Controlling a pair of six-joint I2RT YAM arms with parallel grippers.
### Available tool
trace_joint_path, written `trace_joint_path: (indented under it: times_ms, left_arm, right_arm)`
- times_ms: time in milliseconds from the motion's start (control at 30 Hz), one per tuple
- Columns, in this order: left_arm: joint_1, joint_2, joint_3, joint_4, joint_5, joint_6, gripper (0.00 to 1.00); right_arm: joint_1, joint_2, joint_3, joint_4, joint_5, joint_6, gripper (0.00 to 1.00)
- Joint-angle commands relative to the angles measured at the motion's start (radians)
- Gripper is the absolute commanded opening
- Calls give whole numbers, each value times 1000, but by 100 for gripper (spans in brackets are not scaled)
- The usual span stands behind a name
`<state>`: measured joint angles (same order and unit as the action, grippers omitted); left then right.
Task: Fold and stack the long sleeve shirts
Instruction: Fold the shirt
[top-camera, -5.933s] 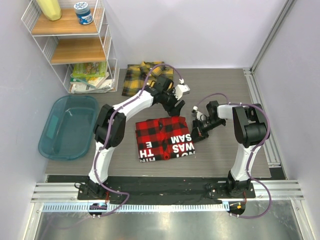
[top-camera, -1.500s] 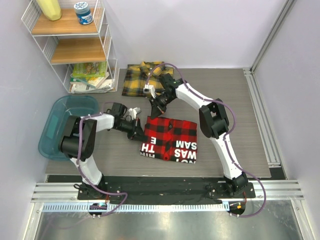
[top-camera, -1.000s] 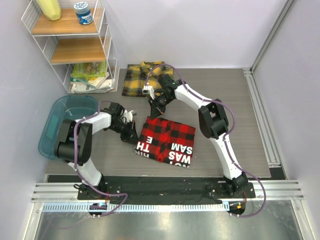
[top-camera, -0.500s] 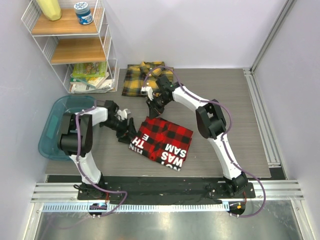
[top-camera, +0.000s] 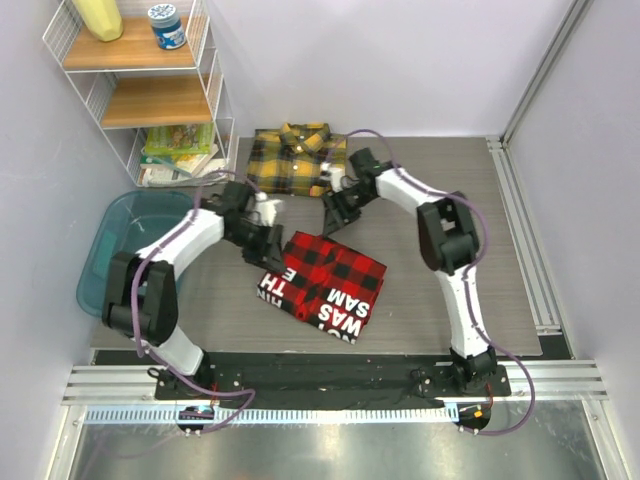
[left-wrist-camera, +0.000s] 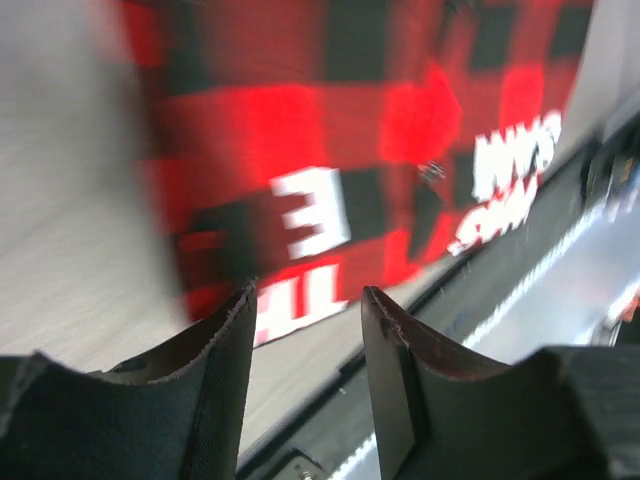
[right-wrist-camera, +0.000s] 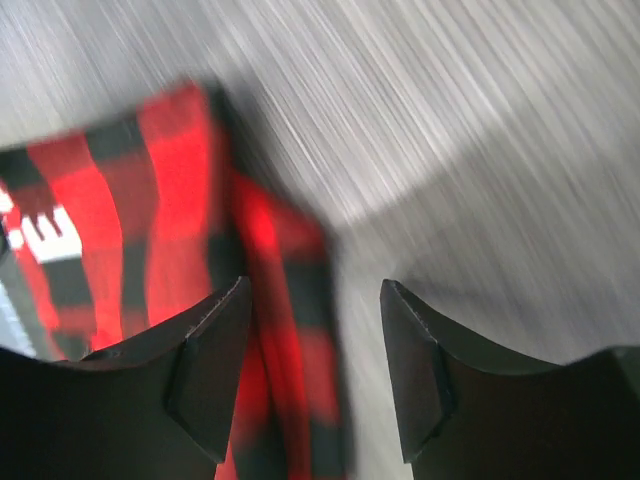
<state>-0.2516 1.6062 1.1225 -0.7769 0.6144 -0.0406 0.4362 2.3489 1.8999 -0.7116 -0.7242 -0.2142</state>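
Nearest, toward the middle of the table (top-camera: 450, 190), closer to its near edge than its far one: folded red-and-black plaid shirt (top-camera: 322, 285), flat on the grey surface. Skewed rectangle, long axis running from far-left to near-right, right end closer to the near edge. White block lettering along its nearer half, upside down from the overhead camera.

Just past the shirt's far-left corner: left gripper (top-camera: 268, 252), parted about halfway, holding nothing. From its wrist camera, black fingers (left-wrist-camera: 215, 340) apart, the shirt, its lettering and bare table blurred beyond the gap.

Past the shirt's far edge, near its middle: right gripper (top-camera: 333, 214), likewise partly spread and empty. Fingers (right-wrist-camera: 210, 340) apart in the wrist view, a shirt corner and bare table beyond them, blurred.

At the far edge, left of centre: yellow-and-black plaid shirt (top-camera: 295, 160), folded, collar toward the far edge, long axis roughly left to right.

Off the left edge: teal plastic bin (top-camera: 105, 270); beyond it, white wire shelf (top-camera: 215, 90).
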Motion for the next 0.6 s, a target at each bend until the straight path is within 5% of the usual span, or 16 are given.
trace_joint_path:
  times_ms: [0,67,200,267,367,433,567]
  left_arm:
    - [-126,84,-14,-41,-39,-5,47]
    - [-149,191,23,-36,-68,-2,47]
    - [-160,392,257,-44,-137,31,46]
    - [-158,449,347,-48,-166,24,45]
    - [-153,488,431,-38,-180,1,45]
    - [-149,466,424,-22,-177,-1,48]
    - [-118,353,347,50,-113,7,54]
  right_arm:
    - [-82,-175,-218,-6,-78,58,56]
    - [-90,-216,-351,-2,-95,56,49]
    - [-90,-282,-567,23,-155,50,13]
    - [-99,-316,-652,40,-159,55,8]
    - [-146,-361,-661,50,-153,84,13]
    - [-184,-378,-650,50,-159,125,33]
    - [-266,-421,-731,107,-217,258,50]
